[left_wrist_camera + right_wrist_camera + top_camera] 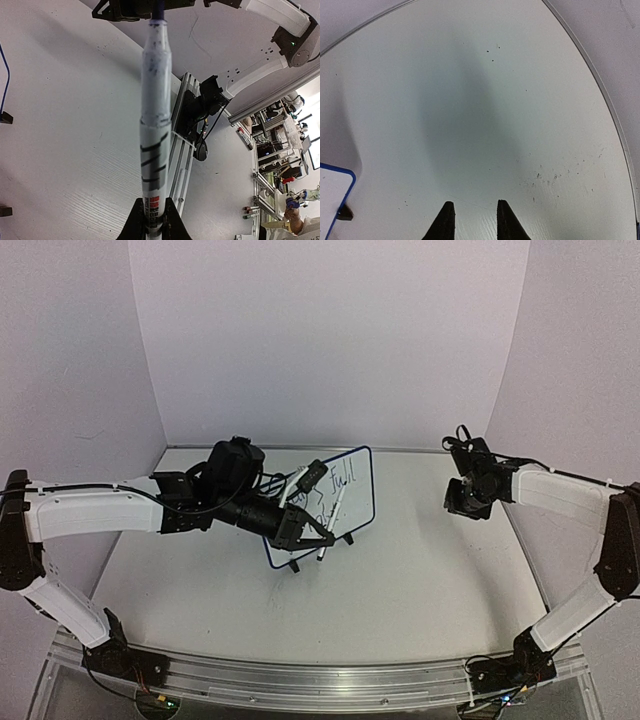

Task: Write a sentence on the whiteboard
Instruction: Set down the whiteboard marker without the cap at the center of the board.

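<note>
Matte white tabletop (pixel 420 570) bears a rounded, blue-rimmed whiteboard (pixel 360 502).

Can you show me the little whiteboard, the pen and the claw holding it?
whiteboard (pixel 362 465): overhead view, bare upper-right corner of its face.
marker pen (pixel 155 100): left wrist view, middle of its barrel.
left gripper (pixel 154 212): left wrist view, between its fingertips, on the pen.
</note>
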### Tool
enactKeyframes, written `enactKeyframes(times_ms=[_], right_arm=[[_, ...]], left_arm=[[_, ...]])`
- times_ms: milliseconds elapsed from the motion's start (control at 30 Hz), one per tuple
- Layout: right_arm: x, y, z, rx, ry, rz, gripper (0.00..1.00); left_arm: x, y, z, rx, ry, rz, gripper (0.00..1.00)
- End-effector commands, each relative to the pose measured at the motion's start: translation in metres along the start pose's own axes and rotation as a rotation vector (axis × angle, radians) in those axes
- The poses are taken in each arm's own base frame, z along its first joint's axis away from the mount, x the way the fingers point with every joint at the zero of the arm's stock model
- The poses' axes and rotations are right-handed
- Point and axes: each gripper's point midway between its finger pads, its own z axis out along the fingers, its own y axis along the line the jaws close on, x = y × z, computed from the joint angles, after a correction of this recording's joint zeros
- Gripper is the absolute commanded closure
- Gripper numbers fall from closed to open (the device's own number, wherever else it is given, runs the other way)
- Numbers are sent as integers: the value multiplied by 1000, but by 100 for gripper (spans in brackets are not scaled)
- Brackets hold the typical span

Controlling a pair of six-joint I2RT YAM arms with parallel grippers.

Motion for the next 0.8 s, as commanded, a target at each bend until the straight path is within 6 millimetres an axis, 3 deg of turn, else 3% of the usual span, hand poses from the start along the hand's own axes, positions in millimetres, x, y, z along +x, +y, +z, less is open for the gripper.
enactKeyframes(times_ms=[0,233,367,567,767], right_arm=[[13,-17,-3,59,13,-30,70],[17,-20,-4,57,20,-32,60],[15,-21,-7,48,14,-32,55],[4,-10,-30,-94,-77,-16,45],[-4,-2,-53,-211,-161,-32,41]], left_arm=[[-13,-6,0,8,-34,43,100],[-5,4,4,-27,4,42,100],[37,37,12,-208,158,79,100],[102,82,22,-442,407,120,100],[140,112,32,-560,566,138,100]])
